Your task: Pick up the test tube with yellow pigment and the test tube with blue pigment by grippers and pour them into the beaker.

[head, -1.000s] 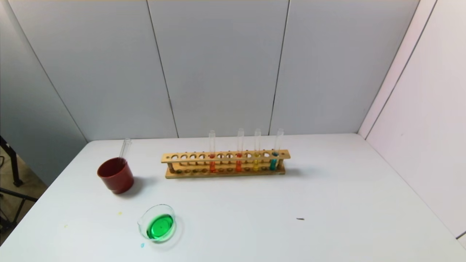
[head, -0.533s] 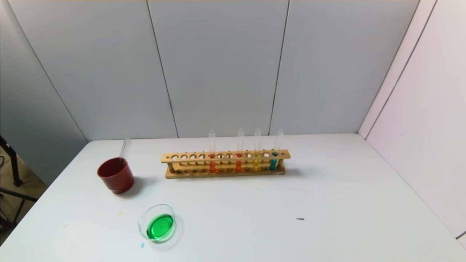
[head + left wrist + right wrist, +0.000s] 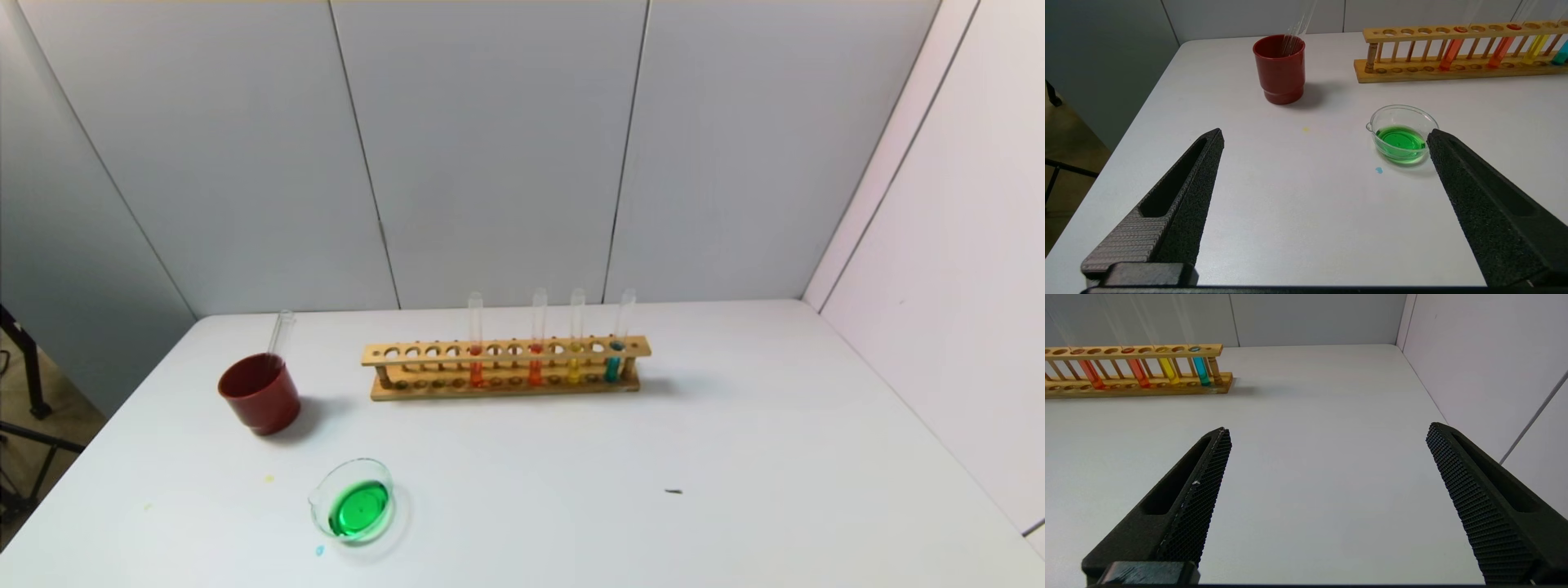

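Observation:
The test tube with yellow pigment (image 3: 575, 359) (image 3: 1167, 370) (image 3: 1535, 49) and the test tube with blue pigment (image 3: 615, 359) (image 3: 1201, 370) stand upright in a wooden rack (image 3: 506, 367) at the back of the white table. The beaker (image 3: 353, 500) (image 3: 1402, 132) sits near the front left and holds green liquid. Neither arm shows in the head view. My left gripper (image 3: 1325, 134) hovers open over bare table short of the beaker. My right gripper (image 3: 1327, 430) is open over bare table, well short of the rack's right end. Nothing is between either pair of fingers.
A dark red cup (image 3: 260, 392) (image 3: 1280, 67) with an empty glass tube leaning in it stands left of the rack. Two tubes of orange-red liquid (image 3: 476, 367) (image 3: 535, 366) share the rack. Small yellow and blue drops (image 3: 1379, 170) mark the table near the beaker. Walls close the back and right.

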Robot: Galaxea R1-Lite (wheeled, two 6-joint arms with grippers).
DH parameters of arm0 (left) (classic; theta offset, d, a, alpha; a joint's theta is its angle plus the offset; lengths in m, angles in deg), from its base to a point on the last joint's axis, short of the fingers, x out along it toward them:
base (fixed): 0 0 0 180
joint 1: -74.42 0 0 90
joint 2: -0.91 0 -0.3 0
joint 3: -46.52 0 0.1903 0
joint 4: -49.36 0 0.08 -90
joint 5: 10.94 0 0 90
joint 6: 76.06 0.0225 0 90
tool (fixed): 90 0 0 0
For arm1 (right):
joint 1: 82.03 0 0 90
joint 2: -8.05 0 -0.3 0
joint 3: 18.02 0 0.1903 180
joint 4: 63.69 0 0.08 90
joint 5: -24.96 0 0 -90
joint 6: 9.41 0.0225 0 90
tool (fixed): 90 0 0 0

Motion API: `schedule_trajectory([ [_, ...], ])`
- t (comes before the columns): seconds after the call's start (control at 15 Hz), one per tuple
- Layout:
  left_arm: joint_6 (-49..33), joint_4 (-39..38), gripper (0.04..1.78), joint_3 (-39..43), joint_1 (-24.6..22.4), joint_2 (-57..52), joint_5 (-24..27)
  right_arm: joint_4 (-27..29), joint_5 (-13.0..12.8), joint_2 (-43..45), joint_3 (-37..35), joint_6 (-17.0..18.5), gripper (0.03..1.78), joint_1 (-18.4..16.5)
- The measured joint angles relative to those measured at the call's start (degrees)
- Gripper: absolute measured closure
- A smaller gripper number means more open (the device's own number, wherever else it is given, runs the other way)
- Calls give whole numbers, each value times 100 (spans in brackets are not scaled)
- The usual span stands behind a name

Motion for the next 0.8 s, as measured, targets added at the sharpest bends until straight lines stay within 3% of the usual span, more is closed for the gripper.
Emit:
schedule_trajectory([
  [0.8,2,0,7,0,0,1,0,2,-4,0,0,-6,7,0],
])
